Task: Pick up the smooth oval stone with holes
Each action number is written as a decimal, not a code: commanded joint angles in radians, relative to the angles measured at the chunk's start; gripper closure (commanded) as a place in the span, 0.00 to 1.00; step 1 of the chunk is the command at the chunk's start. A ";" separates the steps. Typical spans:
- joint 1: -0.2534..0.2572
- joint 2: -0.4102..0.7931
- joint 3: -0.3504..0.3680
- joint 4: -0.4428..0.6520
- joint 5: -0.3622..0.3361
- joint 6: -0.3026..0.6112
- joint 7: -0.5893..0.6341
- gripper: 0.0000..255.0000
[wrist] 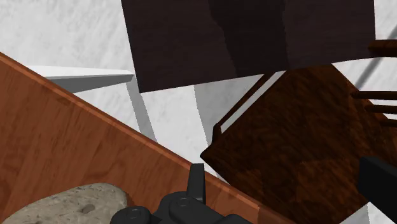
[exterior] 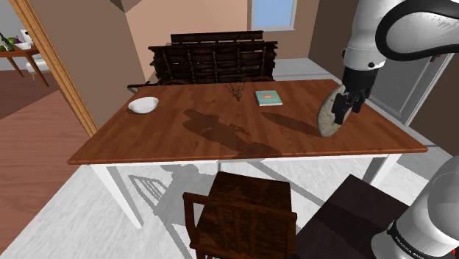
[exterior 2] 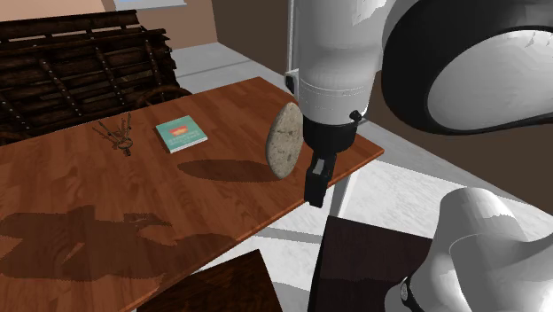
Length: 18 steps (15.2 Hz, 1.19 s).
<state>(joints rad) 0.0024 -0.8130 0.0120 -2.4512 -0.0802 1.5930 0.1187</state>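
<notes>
White arm (exterior: pixel 376 40) bent over, wrist pointing down — black jaws standing wide apart

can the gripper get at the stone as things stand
Probably not without shifting: the stone stands on edge beside the gripper, outside its open fingers, not between them. Nothing else stands in the way.

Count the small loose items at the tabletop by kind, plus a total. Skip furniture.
Stone, grey oval, up on edge: 1
Book, teal cover: 1
Bowl, white: 1
Twig-like ornament, dark: 1
Total: 4
</notes>
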 commanded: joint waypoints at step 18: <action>0.096 0.219 -0.511 0.209 -0.298 0.110 -0.941 0.00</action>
<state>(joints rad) 0.0857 -0.6218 -0.4693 -2.2685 -0.3718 1.6923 -0.7603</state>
